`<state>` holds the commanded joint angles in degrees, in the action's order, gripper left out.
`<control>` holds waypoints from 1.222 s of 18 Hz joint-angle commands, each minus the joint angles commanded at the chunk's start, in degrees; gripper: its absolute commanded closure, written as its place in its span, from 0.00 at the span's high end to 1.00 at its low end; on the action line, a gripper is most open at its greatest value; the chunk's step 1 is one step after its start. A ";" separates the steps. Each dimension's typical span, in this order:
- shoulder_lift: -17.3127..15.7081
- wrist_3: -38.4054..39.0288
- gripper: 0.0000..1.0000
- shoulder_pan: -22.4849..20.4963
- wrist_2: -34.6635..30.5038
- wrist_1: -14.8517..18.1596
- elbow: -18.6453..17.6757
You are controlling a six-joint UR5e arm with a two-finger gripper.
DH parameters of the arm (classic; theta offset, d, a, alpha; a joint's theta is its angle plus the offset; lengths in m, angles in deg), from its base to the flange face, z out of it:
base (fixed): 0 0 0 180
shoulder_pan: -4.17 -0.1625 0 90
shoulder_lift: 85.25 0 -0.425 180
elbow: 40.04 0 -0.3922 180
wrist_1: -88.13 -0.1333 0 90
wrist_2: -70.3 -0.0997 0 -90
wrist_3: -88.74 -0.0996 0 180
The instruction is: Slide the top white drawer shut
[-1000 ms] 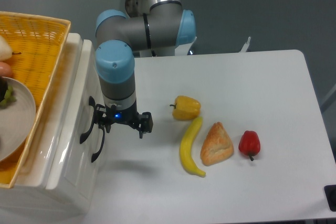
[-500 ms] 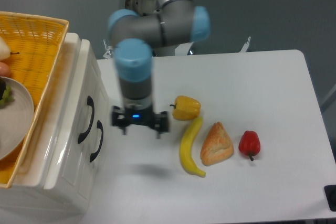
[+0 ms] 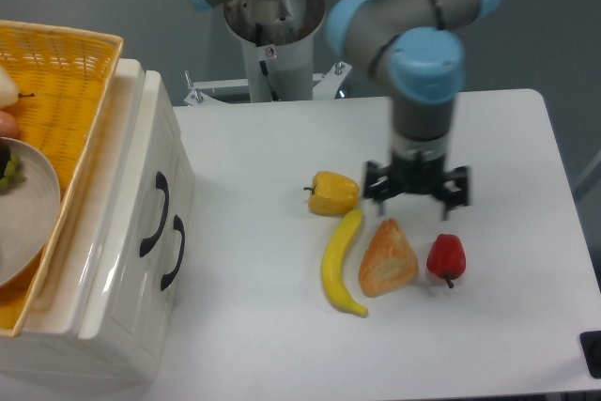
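I see the yellow basket (image 3: 70,72) and the grey plate (image 3: 33,223) cut off by the left edge. The hand (image 3: 417,196) is motion-blurred, but I can tell its fingers are wide open. A dark object (image 3: 592,352) is clipped at the lower right corner.

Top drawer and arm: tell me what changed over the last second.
The top drawer stayed shut; its front still lies flush with the cabinet. The tool left the handles and swung right across the table, and now hangs open and empty above the pastry and the red pepper. The banana, yellow pepper, pastry, red pepper and basket stayed put.
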<state>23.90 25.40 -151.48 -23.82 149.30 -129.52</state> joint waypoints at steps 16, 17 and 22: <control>1.06 -3.63 1.00 -1.50 0.26 0.09 -1.14; 1.15 -5.11 1.00 -1.33 0.34 0.17 -1.14; 2.90 -6.27 1.00 2.01 0.08 0.00 -2.11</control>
<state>26.81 19.12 -149.47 -23.74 149.30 -131.63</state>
